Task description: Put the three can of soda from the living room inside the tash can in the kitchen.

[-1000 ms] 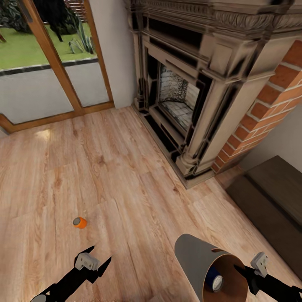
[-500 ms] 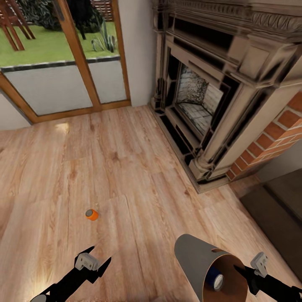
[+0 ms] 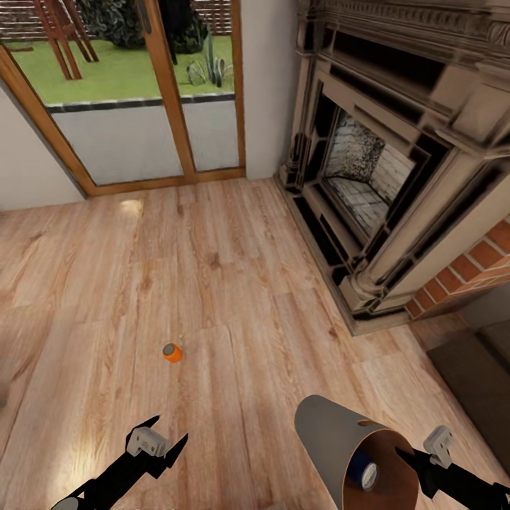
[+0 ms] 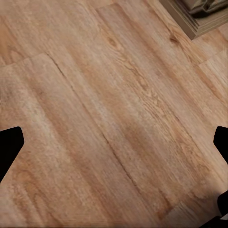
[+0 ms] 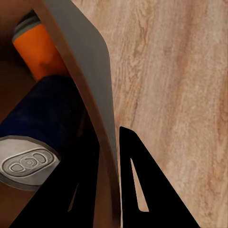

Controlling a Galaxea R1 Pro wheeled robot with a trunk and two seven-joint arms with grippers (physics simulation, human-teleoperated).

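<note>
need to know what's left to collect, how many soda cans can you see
3. One small orange soda can lies on the wood floor, ahead of the left gripper. A blue can and another orange can sit inside the pale grey tapered bin held by the right gripper.

— What's under the left wrist camera?

— Pale wood floor (image 4: 114, 109), planks running diagonally, with a dark seam between boards crossing the middle.

— Anything else?

— The left gripper (image 4: 114, 152): its black fingertips (image 4: 9, 147) poke in at the left and right edges, spread wide with bare floor between. In the upper right corner sits a stone base edge (image 4: 199, 16).
</note>
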